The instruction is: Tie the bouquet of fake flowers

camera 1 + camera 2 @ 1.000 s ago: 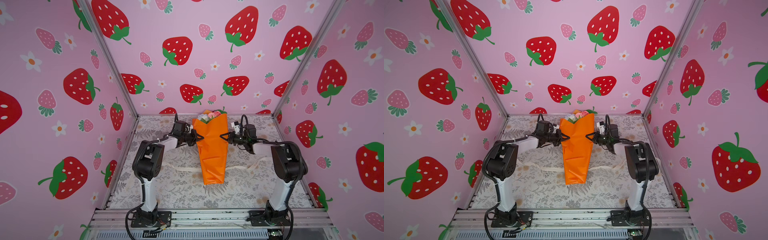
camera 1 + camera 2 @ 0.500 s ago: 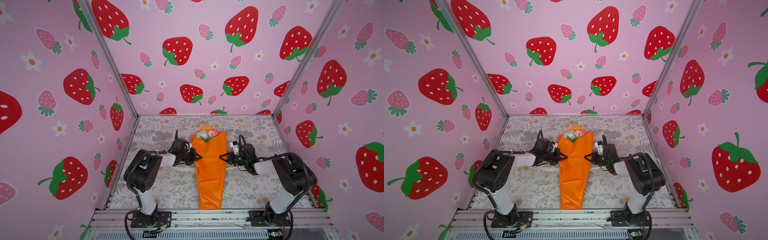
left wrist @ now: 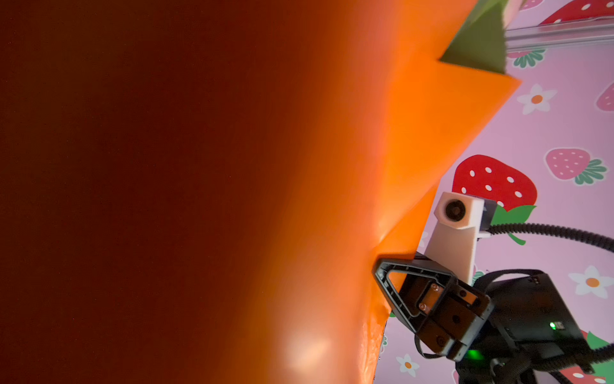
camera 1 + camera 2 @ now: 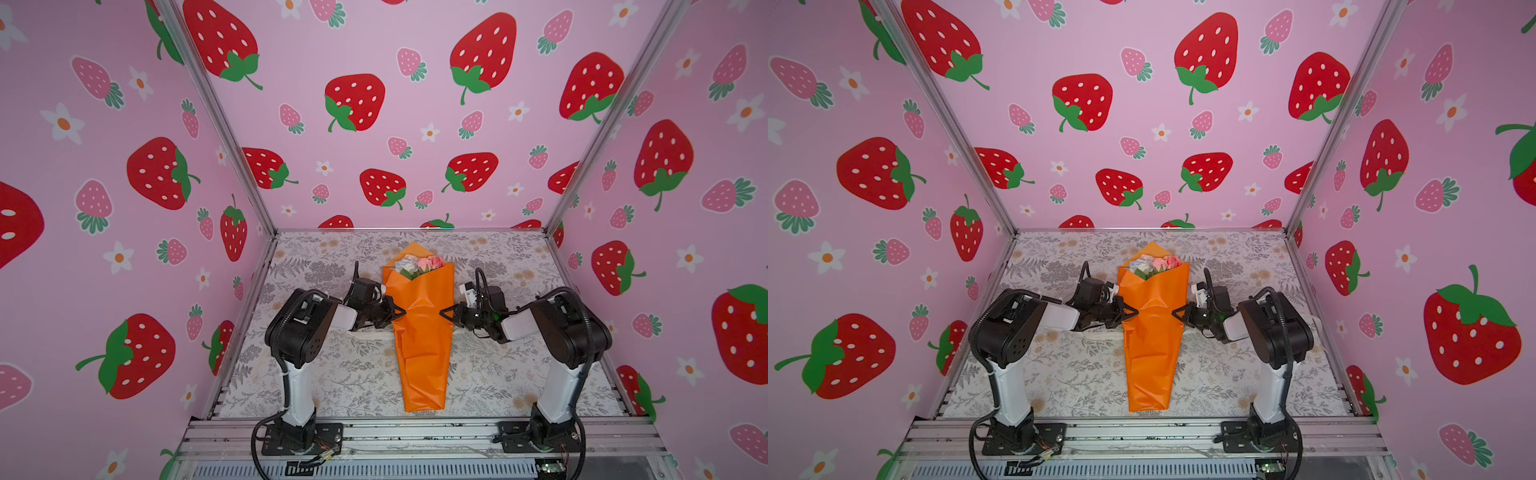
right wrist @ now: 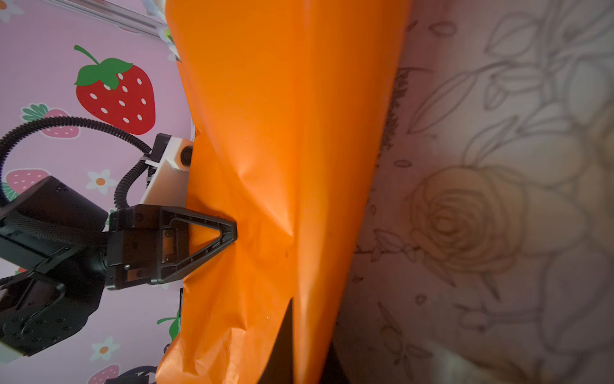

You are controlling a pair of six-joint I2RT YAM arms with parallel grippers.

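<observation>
**Item: bouquet of fake flowers** (image 4: pixel 422 332), a long tapering cone of orange wrapping paper.
- Position: middle of the table, between the two arms.
- Long axis: runs near to far. The open mouth is at the far end, and the narrow folded foot reaches the table's near edge.
- Contents: small white and pink fabric rose heads (image 4: pixel 419 264) with green leaves, showing only at the mouth.
- Paper: smooth and slightly glossy, thin and easily creased. It is dented and puckered at mid-length where it is pinched.
- Contact with the table: cannot tell whether the middle rests on the cloth or is lifted off it.

**Item: left gripper** (image 4: pixel 401 311), black, with triangular open-frame fingers.
- It points right, square to the cone's axis.
- Its jaws are closed tight on the left edge of the paper. The right wrist view shows the tip biting into a fold (image 5: pixel 232 229).

**Item: right gripper** (image 4: pixel 444 312), of the same build.
- It points left, with its jaws pressed together on the right edge of the paper (image 3: pixel 378 269).
- It sits directly across from the left gripper, at about the same distance along the cone. Neither arm is nearer.

**Item: flat cream ribbon** (image 4: pixel 372 334).
- It lies on the table and crosses left to right beneath the cone, just nearer than the pinch points.
- Judgement: the tie depends on this crossing staying under the waist of the cone.

**Item: table cloth** (image 4: pixel 353 374), pale and matte, with a grey botanical print.
</observation>
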